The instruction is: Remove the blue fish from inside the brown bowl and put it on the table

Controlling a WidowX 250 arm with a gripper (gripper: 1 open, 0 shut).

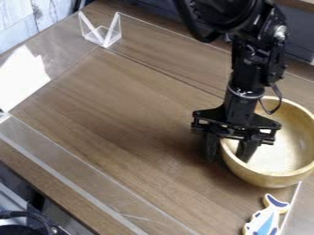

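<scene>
Although the desk already bears the fish, the brown bowl could be dragged if its rim is pinched by the parted gripper astride it; the adjacent blue fish might be knocked.

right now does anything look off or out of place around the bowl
Yes: the blue fish lies outside the brown bowl, though the task has it inside, and the gripper is down at the bowl's rim instead. No spill or damage shows.
</scene>
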